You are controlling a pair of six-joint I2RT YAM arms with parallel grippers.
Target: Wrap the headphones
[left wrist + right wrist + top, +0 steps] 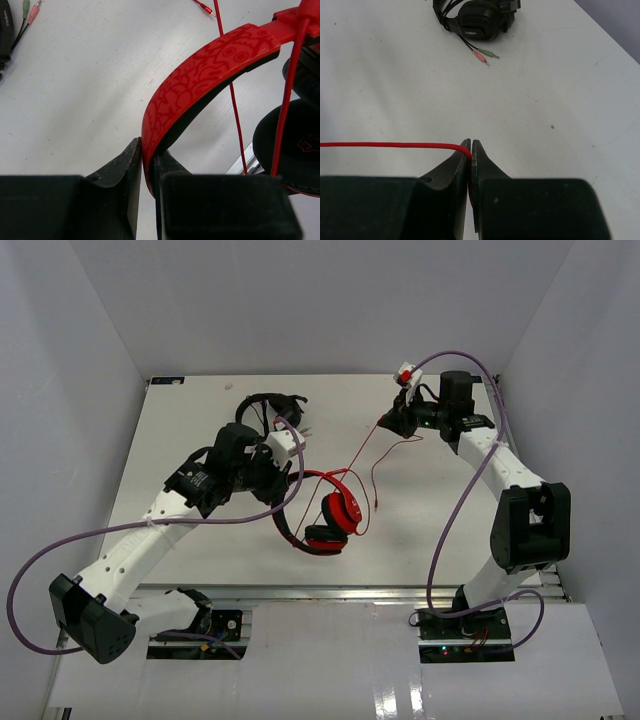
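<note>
The red headphones (330,515) hang at the table's middle front, earcups (342,510) folded together. My left gripper (283,502) is shut on the patterned red headband (200,80), which curves up out of the jaws in the left wrist view. A black-padded earcup (290,145) shows at that view's right. The thin red cable (362,450) runs taut from the earcups up to my right gripper (390,422), which is shut on it. In the right wrist view the cable (390,145) comes in from the left and bends down between the closed jaws. The cable's plug end (378,503) dangles loose.
All-black headphones (272,410) lie at the back of the table, behind my left arm, with pink and green plugs (485,55) beside them. The white table (430,530) ends in a metal rail at the front. White walls close in on both sides.
</note>
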